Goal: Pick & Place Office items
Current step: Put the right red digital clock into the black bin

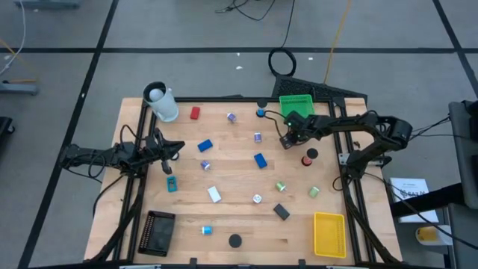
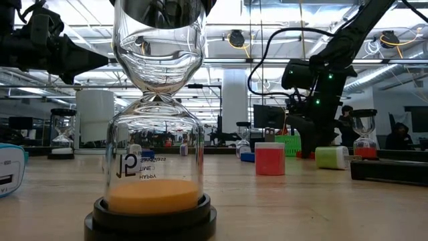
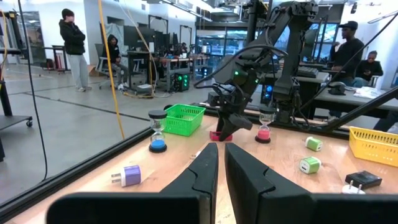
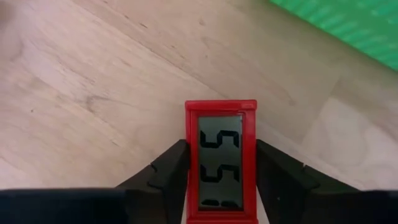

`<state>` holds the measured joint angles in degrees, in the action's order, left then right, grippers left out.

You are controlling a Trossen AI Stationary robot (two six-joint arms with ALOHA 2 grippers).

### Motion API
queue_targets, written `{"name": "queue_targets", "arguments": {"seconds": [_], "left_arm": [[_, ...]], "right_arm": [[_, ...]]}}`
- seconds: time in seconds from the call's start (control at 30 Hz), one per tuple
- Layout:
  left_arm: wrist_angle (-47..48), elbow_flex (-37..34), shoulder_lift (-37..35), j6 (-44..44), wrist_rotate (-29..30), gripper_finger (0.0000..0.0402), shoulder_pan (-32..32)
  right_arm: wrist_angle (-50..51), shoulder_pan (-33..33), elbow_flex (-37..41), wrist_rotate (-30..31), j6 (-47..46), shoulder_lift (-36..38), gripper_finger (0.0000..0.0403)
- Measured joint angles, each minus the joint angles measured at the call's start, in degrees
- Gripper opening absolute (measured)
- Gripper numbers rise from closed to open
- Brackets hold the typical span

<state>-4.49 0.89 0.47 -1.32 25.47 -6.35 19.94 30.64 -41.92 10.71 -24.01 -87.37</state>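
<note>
Red timer (image 4: 222, 163) lower end cut off; hourglass (image 2: 155, 114) top cut off.

My right gripper (image 4: 222, 171) brackets a red timer (image 4: 221, 158); its grey display reads "55", with a further character cut off at the frame edge. In the low view, the near hourglass (image 2: 156, 127) carries mirrored print: a large "15" with "TIME" and "HAPPY"; the remaining word is illegible.
</note>
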Motion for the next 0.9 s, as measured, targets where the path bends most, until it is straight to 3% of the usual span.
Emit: {"name": "queue_targets", "arguments": {"seconds": [0.27, 0.63, 0.9], "left_arm": [[0.0, 0.0, 0.0, 0.0, 0.0, 0.0037, 0.0], [0.0, 0.0, 0.0, 0.0, 0.0, 0.0037, 0.0], [0.0, 0.0, 0.0, 0.0, 0.0, 0.0037, 0.0]], "right_arm": [[7.6, -2.9, -6.0, 0.4, 0.9, -0.3, 0.0157], [28.1, -7.1, -21.2, 10.7, 0.5, -0.2, 0.0161], [27.4, -3.1, -28.0, 13.3, 3.0, -0.1, 0.0160]]}}
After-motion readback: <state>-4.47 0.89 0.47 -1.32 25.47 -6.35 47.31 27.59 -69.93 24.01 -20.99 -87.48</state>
